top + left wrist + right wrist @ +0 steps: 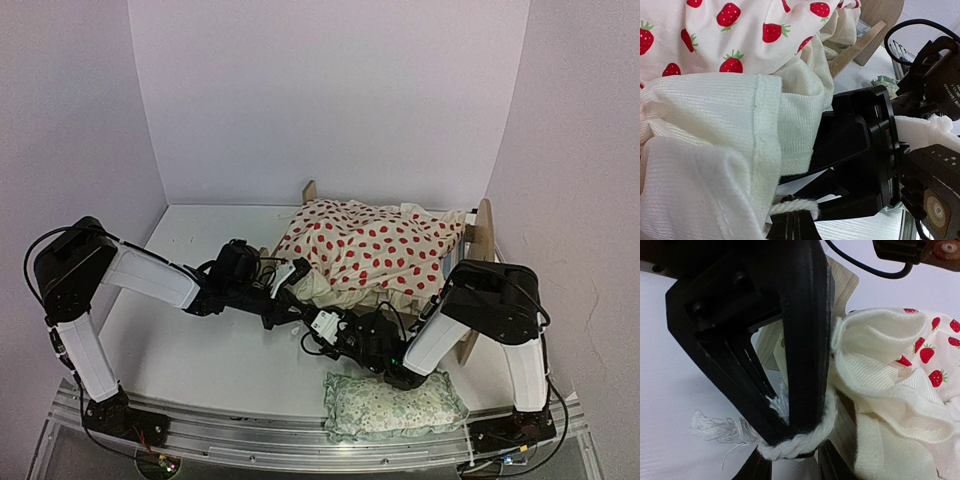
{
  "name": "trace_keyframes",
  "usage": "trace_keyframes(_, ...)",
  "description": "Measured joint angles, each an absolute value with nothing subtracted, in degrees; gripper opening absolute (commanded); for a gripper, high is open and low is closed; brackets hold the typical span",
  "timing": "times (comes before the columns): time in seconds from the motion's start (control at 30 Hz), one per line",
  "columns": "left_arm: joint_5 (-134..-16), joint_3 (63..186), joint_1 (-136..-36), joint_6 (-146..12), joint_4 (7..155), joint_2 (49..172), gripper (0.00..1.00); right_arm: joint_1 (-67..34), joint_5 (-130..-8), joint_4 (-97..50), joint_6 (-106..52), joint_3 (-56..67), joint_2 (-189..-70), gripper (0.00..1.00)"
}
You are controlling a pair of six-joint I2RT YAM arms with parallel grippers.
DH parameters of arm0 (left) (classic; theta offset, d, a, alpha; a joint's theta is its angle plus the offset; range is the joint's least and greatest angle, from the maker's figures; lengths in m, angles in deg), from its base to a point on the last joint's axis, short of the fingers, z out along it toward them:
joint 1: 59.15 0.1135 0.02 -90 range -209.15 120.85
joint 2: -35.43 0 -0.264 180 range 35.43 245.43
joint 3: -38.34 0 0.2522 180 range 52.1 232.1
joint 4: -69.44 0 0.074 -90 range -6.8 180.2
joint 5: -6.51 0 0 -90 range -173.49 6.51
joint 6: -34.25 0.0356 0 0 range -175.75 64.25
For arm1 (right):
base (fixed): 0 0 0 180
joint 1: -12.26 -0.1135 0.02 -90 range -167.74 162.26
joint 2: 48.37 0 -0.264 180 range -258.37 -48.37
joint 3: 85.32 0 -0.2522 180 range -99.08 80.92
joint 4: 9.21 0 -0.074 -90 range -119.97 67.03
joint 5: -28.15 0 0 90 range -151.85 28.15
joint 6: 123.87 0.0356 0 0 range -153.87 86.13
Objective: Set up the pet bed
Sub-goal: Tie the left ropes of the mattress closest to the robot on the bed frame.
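Note:
The pet bed (486, 235), a light-wood frame, stands at the back right with the strawberry-print cushion (370, 245) bunched on top of it. Both grippers meet at the bed's front left corner. In the left wrist view my left gripper (792, 222) is shut on a white braided cord (795, 206) under the cushion's cream edge (715, 125). In the right wrist view that cord (800, 442) loops round the tip of the left gripper's fingers (800, 340), and its frayed end (715, 427) sticks out above the table. My right gripper (794, 467) has its fingers apart on either side of this loop.
A green floral pillow (395, 405) lies at the near edge, in front of the right arm. White walls close in the table on three sides. A wooden end of the bed (860, 45) rises behind the cushion. The right arm's elbow (495, 295) is beside the bed's right end.

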State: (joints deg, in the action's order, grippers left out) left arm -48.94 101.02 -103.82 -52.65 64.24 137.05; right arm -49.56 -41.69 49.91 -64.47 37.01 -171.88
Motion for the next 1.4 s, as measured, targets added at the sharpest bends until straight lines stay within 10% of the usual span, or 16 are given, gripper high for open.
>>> trace_keyframes(0.93, -48.6, 101.1, -103.4, -52.8, 64.2, 137.0, 0.01, -49.9, -41.9, 48.8, -65.6, 37.0, -170.4, 0.00)
trace_keyframes(1.4, -48.1, 101.1, -103.5, -53.5, 64.3, 136.4, 0.37, -49.9, -42.2, 48.9, -64.8, 37.0, -170.4, 0.00)
